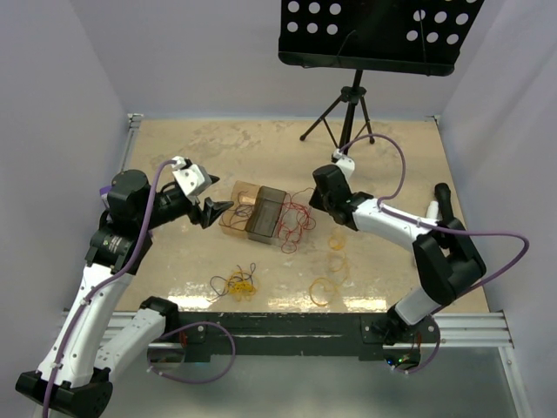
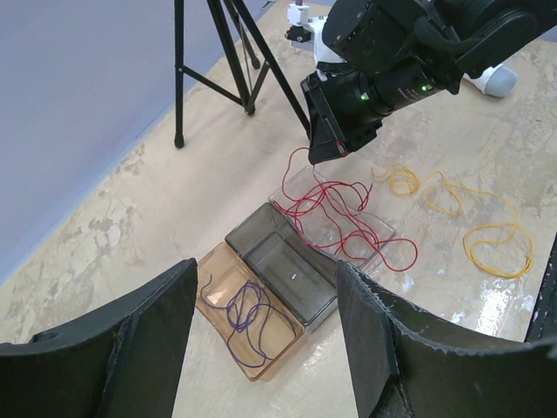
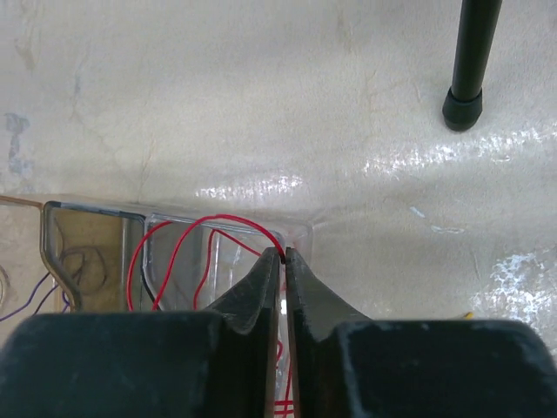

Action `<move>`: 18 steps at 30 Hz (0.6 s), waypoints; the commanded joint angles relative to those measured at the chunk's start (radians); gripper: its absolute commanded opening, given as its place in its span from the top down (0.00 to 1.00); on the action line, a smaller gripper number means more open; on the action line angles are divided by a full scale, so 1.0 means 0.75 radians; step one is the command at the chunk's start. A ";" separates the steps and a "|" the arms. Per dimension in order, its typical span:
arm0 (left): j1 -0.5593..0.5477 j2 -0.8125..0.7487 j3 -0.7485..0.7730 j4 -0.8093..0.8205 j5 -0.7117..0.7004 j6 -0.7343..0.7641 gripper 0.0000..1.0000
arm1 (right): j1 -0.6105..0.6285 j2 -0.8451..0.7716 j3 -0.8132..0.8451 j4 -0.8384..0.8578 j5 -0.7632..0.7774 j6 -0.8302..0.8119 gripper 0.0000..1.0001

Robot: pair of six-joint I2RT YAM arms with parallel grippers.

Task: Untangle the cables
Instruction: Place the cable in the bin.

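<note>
Landmark: row of three small bins mid-table, touching side by side: amber bin, dark bin, clear bin.

Right gripper: over the clear bin, at its far rim. Jaws pressed together, only a hairline slit between them. A loop of red cable runs up to the very tips. It looks nipped between them, though the contact point is too small to be sure.

Left gripper: on the amber-bin side of the row, apart from it and pointing at it. Jaws spread wide, nothing between them.

Cables:
- Red cable: most of it heaped in the clear bin, several loops spilling over the rim onto the table on the side away from the dark bin.
- Purple cable: coiled loosely inside the amber bin.
- Dark bin: no wire visible inside from the left wrist view.
- Yellow cables: loose loops flat on the table beyond the clear bin, clear of the red.
- Mixed tangle: yellow, orange and dark strands knotted together, on the table between the row and the arm bases, well apart from both grippers.

Tripod stand: at the far side of the table from the row. One rubber foot shows just beyond the clear bin in the right wrist view.
</note>
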 commanded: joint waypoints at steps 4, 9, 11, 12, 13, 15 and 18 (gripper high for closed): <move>-0.002 -0.002 0.034 0.026 0.008 0.005 0.31 | -0.004 -0.057 0.040 0.003 0.020 -0.053 0.97; -0.002 0.000 0.030 0.041 0.015 -0.005 0.31 | 0.011 -0.122 0.064 -0.020 -0.002 -0.065 1.00; -0.002 0.000 0.028 0.045 0.019 -0.009 0.31 | 0.037 -0.153 0.081 -0.030 0.006 -0.069 1.00; -0.002 0.000 0.028 0.047 0.019 -0.011 0.31 | 0.047 -0.171 0.093 -0.040 0.014 -0.071 1.00; -0.002 0.004 0.028 0.049 0.019 -0.013 0.31 | 0.070 -0.184 0.107 -0.052 0.026 -0.071 1.00; -0.002 0.004 0.030 0.053 0.019 -0.015 0.30 | 0.098 -0.198 0.140 -0.075 0.037 -0.071 1.00; -0.002 0.002 0.030 0.053 0.021 -0.019 0.31 | 0.152 -0.202 0.179 -0.104 0.057 -0.063 1.00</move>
